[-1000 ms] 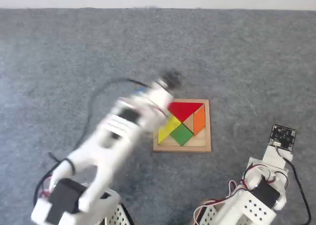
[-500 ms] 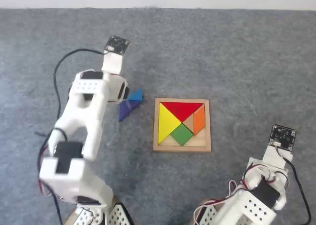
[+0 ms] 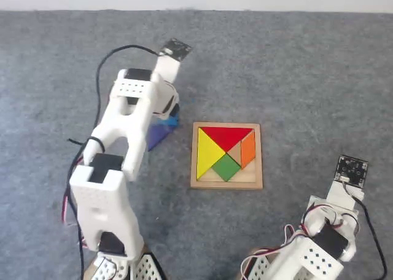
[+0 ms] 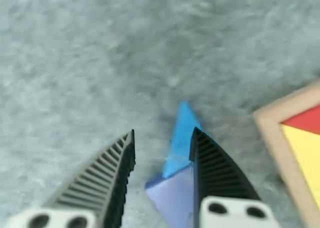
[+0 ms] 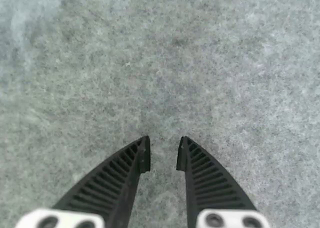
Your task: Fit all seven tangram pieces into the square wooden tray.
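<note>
- The left fingers (image 4: pixel 163 133) are spread open and hold nothing. They are low over the bench (image 3: pixel 307 77), toward its left edge from the tray.
- A blue triangle (image 4: pixel 179 138) lies flat in the gap, partly under one finger. Whether that finger touches it cannot be told.
- A purple piece (image 4: pixel 172 198) lies against the blue triangle's near end, on the bench.
- The right fingers (image 5: pixel 164 138) stand a narrow gap apart with bare bench between them, by the near right corner.
- The wooden tray (image 3: pixel 258 160) sits near the middle of the bench, just beside the blue and purple pieces.
- In it lie a red triangle (image 3: pixel 227 136), a yellow triangle (image 3: pixel 207 154), a green square (image 3: pixel 226 166) and an orange piece (image 3: pixel 248 148). Bare wood shows along its near side.
</note>
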`<state>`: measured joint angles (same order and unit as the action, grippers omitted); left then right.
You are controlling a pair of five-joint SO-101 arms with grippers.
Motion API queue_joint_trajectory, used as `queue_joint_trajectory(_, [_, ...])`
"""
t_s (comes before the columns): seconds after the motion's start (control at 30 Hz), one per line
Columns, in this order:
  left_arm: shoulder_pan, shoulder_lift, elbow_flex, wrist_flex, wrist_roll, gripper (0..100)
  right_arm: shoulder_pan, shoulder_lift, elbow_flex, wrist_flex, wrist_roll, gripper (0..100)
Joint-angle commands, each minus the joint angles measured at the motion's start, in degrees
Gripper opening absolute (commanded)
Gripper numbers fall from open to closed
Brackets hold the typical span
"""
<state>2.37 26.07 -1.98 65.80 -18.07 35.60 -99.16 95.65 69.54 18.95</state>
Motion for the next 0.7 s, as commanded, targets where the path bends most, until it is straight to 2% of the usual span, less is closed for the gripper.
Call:
queue_joint_trajectory(0.0, [2.64,-1.23,-2.51,2.81,-2.20,17,-0.57,-1.10,1.05,0.48,0.53,11.4])
queue_joint_trajectory(0.13, [3.25,-0.62,-2.42,3.96,-2.81,17,-0.57,-1.10,1.05,0.48,0.53,11.4])
queue_joint_trajectory(0.4, [2.55,5.80,-1.63,0.00,-5.10,17,-0.57,-1.10,1.05,0.48,0.53,11.4])
queue_joint_trajectory(0.53, [2.46,5.98,-2.15,0.62,-5.10,17,-0.57,-1.10,1.05,0.48,0.53,11.4])
queue_joint_trajectory(0.67, [2.46,5.80,-2.15,0.70,-5.10,11,-0.57,-1.10,1.05,0.48,0.53,11.4])
